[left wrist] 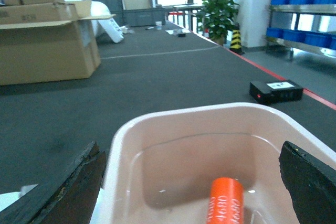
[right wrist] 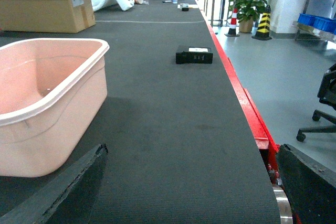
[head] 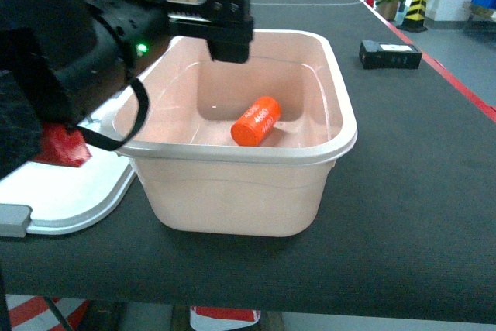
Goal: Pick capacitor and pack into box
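The orange capacitor [head: 256,121] lies on its side on the floor of the pale pink box [head: 339,111], slightly right of centre. In the left wrist view the capacitor [left wrist: 226,204] shows its pale lettering inside the box [left wrist: 173,114]. My left gripper [head: 230,36] hovers over the box's back left rim, open and holding nothing; its fingers [left wrist: 79,187] stand wide apart, above the capacitor. My right gripper [right wrist: 191,150] is open over bare black table, to the right of the box [right wrist: 42,129]. It does not show in the head view.
The white lid [head: 70,191] with its grey latch [head: 12,218] lies left of the box. A black device [head: 390,54] sits on the table at far right. A brown carton [left wrist: 47,40] stands at the far left. The table's red edge [right wrist: 252,114] runs along the right.
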